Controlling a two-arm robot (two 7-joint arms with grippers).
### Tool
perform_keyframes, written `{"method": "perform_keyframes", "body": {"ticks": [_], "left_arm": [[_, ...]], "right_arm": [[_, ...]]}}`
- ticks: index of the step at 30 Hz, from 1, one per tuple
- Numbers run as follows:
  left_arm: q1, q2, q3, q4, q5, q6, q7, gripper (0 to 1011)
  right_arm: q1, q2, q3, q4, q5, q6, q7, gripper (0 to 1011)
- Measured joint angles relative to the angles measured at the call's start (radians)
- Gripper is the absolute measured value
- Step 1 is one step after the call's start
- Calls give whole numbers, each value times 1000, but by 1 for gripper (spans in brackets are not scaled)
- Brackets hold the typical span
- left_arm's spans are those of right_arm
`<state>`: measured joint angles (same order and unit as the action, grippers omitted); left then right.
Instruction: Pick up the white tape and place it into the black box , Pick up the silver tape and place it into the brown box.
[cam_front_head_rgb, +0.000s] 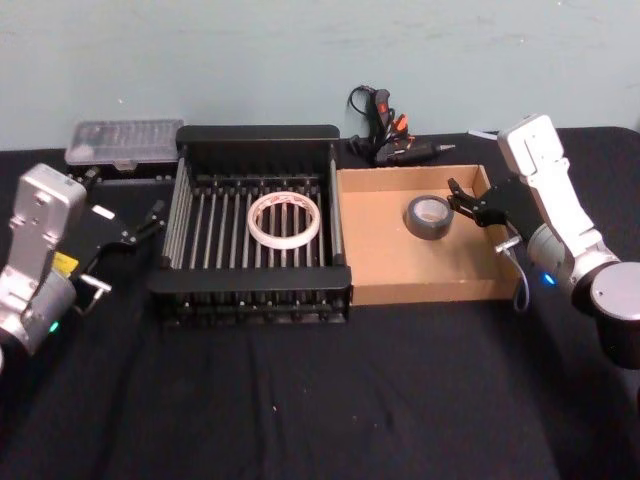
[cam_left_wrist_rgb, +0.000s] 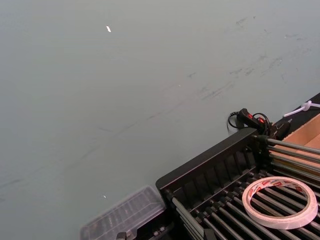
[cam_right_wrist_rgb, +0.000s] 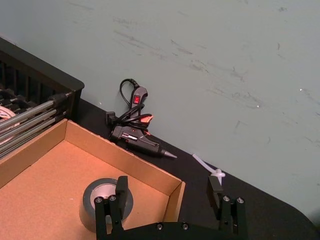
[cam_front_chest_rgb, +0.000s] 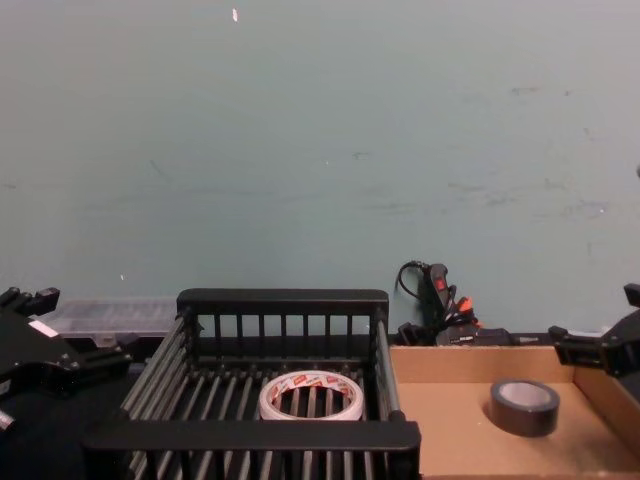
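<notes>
The white tape (cam_front_head_rgb: 285, 218) (cam_left_wrist_rgb: 280, 201) (cam_front_chest_rgb: 311, 396) lies flat on the slatted floor of the black box (cam_front_head_rgb: 250, 290) (cam_front_chest_rgb: 260, 435), touched by nothing. Inside the brown box (cam_front_head_rgb: 400, 275) (cam_right_wrist_rgb: 35, 185) (cam_front_chest_rgb: 450, 420), toward its back right, the silver tape (cam_front_head_rgb: 429, 216) (cam_right_wrist_rgb: 102, 200) (cam_front_chest_rgb: 524, 406) rests flat. My right gripper (cam_front_head_rgb: 458, 198) (cam_right_wrist_rgb: 167, 187) hovers open and empty just right of the silver tape, over the tray's right wall. To the left of the black box, my left gripper (cam_front_head_rgb: 145, 222) is open and holds nothing.
A black glue gun with a coiled cord (cam_front_head_rgb: 390, 140) (cam_right_wrist_rgb: 137, 137) (cam_front_chest_rgb: 440, 300) lies behind the two boxes by the wall. A clear plastic case (cam_front_head_rgb: 125, 140) (cam_left_wrist_rgb: 125, 217) sits at the back left. Black cloth covers the table (cam_front_head_rgb: 320, 400).
</notes>
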<state>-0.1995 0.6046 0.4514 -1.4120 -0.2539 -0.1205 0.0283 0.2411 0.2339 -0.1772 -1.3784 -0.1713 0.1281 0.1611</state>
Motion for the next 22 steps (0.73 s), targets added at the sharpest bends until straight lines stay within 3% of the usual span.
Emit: {"method": "perform_keyframes", "body": {"ticks": [22], "left_arm": [[0, 0, 0, 0, 0, 0, 0, 1001]], "right_arm": [[0, 0, 0, 0, 1, -1, 0, 1002]]}}
